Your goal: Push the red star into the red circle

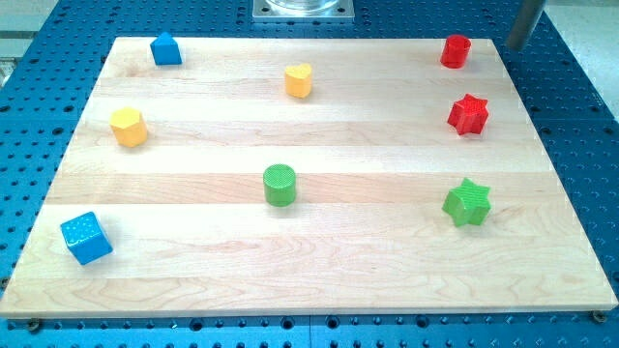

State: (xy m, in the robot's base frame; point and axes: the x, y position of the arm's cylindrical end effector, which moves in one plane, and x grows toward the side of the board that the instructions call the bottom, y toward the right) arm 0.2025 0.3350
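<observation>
The red star [468,114] lies near the board's right edge, in the upper part of the view. The red circle [456,51], a short red cylinder, stands above it near the board's top right corner, with a clear gap between them. My tip [512,46] is at the view's top right, just past the board's corner. It is right of the red circle and above and to the right of the red star, touching neither block.
A green star [467,203] lies below the red star. A green cylinder [280,185] stands at the centre. A yellow block [299,80], a yellow hexagon [128,127], a blue block [166,49] and a blue cube [86,238] lie further left on the wooden board [309,280].
</observation>
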